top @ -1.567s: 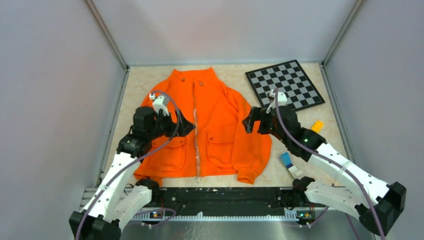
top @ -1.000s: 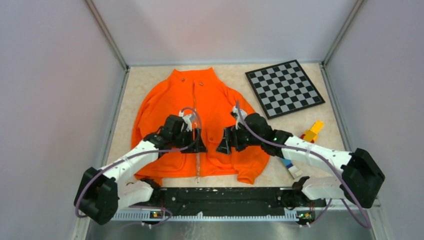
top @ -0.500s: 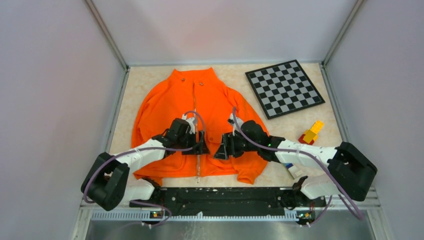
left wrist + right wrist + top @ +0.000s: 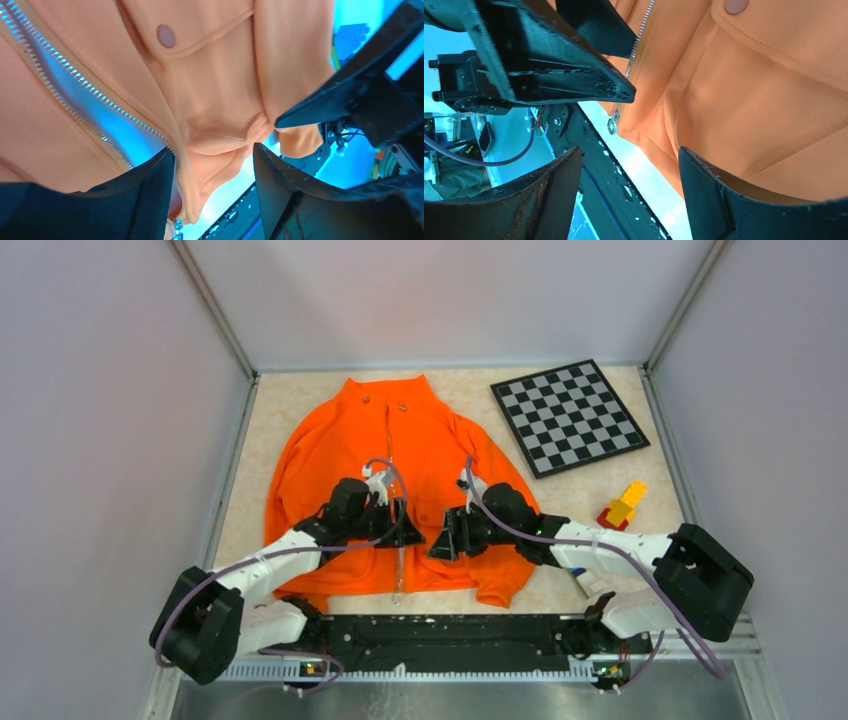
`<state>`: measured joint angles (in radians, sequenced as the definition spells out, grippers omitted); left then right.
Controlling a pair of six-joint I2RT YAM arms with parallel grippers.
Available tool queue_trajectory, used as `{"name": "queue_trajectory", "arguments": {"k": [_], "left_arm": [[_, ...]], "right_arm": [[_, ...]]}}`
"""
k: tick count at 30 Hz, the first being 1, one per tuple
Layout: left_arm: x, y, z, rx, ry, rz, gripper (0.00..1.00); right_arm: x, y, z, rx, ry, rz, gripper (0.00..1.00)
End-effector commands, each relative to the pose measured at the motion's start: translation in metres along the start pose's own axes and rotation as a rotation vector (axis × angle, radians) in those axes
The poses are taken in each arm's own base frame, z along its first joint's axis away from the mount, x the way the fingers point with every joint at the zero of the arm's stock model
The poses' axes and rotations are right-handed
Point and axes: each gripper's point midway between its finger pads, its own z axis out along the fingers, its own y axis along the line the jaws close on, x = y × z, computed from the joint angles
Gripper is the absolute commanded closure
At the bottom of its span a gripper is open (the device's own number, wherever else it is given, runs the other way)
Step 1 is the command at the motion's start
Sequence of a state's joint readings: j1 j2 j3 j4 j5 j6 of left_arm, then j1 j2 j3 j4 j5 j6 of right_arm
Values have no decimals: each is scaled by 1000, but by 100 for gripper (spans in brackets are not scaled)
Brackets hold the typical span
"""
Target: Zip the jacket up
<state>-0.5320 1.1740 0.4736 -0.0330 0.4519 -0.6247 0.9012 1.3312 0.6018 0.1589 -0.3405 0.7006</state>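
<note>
The orange jacket (image 4: 330, 445) lies flat on the table, collar far, its pale zipper (image 4: 390, 455) open down the middle. The zipper pull (image 4: 398, 591) hangs at the hem and shows in the right wrist view (image 4: 613, 123). My left gripper (image 4: 408, 534) is open, low over the lower zipper. In the left wrist view its jaws (image 4: 212, 167) straddle the right front's zipper edge (image 4: 176, 165) and hem. My right gripper (image 4: 441, 540) is open just right of the zipper, over the right pocket. In the right wrist view (image 4: 629, 167) one finger (image 4: 724, 200) rests by orange fabric.
A checkerboard (image 4: 568, 417) lies at the far right. Yellow and red blocks (image 4: 622, 505) and a blue-and-white item (image 4: 578, 571) sit right of the jacket, by my right arm. A black rail (image 4: 450, 630) runs along the near table edge. The two grippers are close together.
Both arms dropped from above the jacket's sides to its lower zipper. In the last half second the left gripper edged right toward the zipper; the right gripper stayed.
</note>
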Motion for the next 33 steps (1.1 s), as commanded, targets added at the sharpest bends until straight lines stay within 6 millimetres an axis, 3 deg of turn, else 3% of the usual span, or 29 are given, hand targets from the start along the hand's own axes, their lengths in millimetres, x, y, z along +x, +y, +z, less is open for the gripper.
{"name": "queue_trajectory", "arguments": {"k": [1, 5, 14, 17, 22, 25, 30, 33], "left_arm": [[-10, -26, -9, 105, -54, 13, 39], [-9, -34, -10, 151, -51, 4, 43], [4, -19, -3, 108, -3, -22, 48], [0, -17, -11, 80, -40, -3, 29], [-12, -24, -33, 43, -100, 45, 14], [-19, -15, -43, -49, -143, 32, 8], [-8, -1, -37, -83, -122, -31, 7], [3, -2, -28, -43, -68, -54, 17]], "right_arm": [[-7, 9, 4, -34, -30, -18, 31], [-6, 10, 6, -42, -25, -12, 32], [-3, 9, 6, -47, -30, 1, 34], [-2, 7, 5, -46, -31, 3, 35], [-2, 8, 6, -49, -32, 3, 35], [-3, 8, 7, -49, -30, 0, 35], [-3, 9, 8, -60, -29, 4, 36], [-1, 10, 9, -63, -27, 3, 37]]}}
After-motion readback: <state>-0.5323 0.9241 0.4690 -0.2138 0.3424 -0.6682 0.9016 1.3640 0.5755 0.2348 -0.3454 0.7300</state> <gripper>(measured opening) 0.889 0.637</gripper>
